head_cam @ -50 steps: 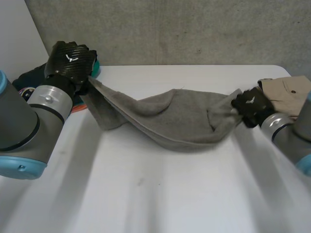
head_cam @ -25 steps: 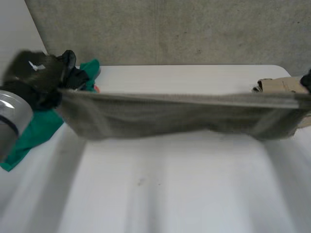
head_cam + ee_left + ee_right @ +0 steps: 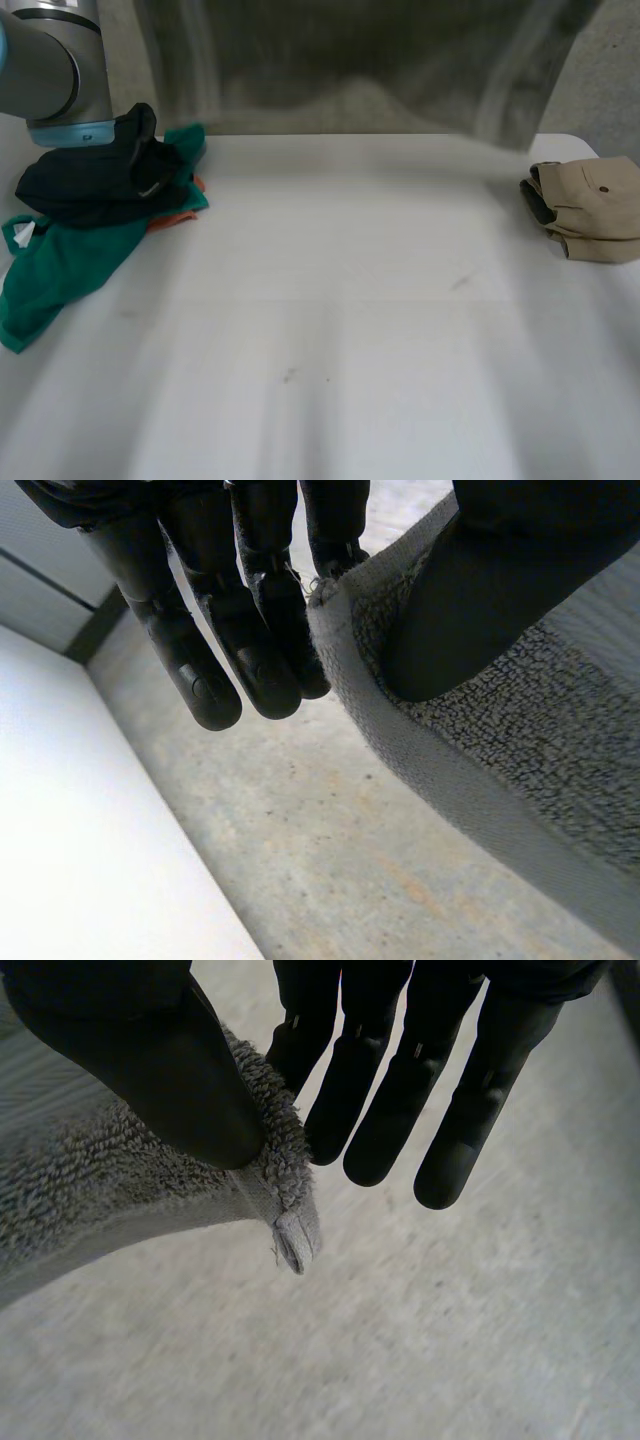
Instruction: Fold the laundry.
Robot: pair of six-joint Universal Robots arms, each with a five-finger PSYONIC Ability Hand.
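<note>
Now that the grey towel (image 3: 350, 70), which sagged just above the table (image 3: 330, 330) a second ago, hangs stretched across the upper frame, you have the left hand (image 3: 255, 630) and right hand (image 3: 130, 1050) each pinching a corner, thumb against fingers, so you can likely lay it flat.
</note>
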